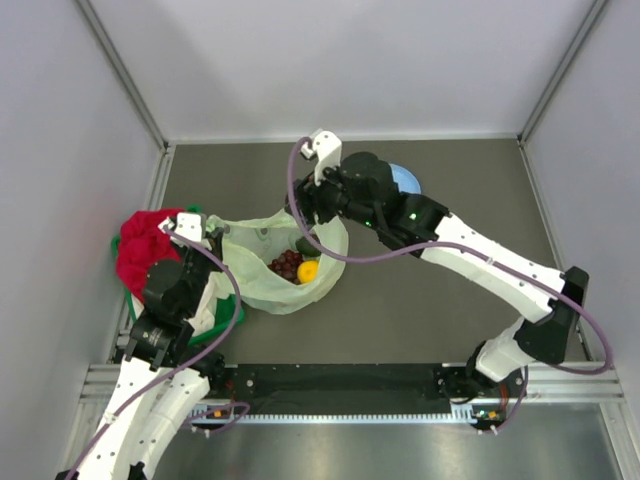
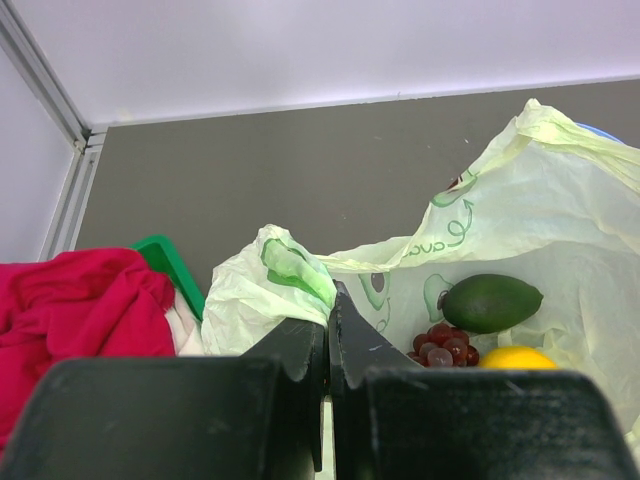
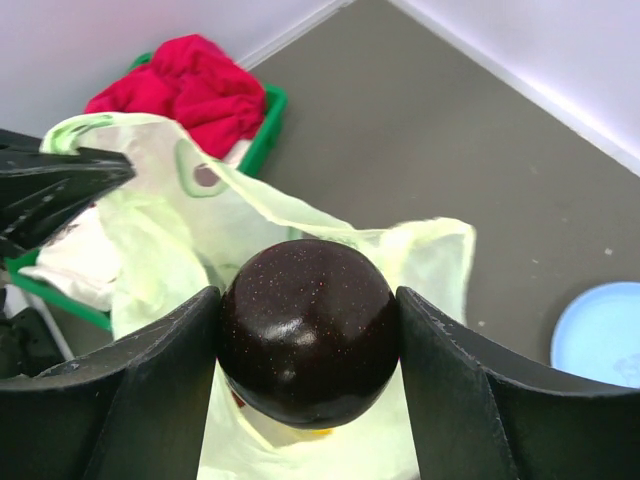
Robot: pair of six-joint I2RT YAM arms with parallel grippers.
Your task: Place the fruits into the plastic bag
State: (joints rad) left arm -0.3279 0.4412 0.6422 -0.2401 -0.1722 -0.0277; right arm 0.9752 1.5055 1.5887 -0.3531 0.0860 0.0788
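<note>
The pale yellow-green plastic bag (image 1: 255, 268) lies open mid-table. Inside it are a dark red grape bunch (image 1: 286, 264), an orange-yellow citrus (image 1: 308, 271) and a green avocado-like fruit (image 2: 491, 302). My left gripper (image 2: 328, 312) is shut on the bag's left rim (image 2: 285, 275) and holds it up. My right gripper (image 3: 308, 335) is shut on a small dark round fruit (image 3: 308, 330) and holds it above the bag's mouth (image 3: 250, 240). In the top view the right gripper (image 1: 308, 212) hangs over the bag's far edge.
A green tray (image 1: 228, 322) with a red cloth (image 1: 140, 250) and white cloths stands at the left, beside my left arm. A round blue plate (image 3: 600, 332) lies on the dark mat behind the right arm. White walls enclose the table.
</note>
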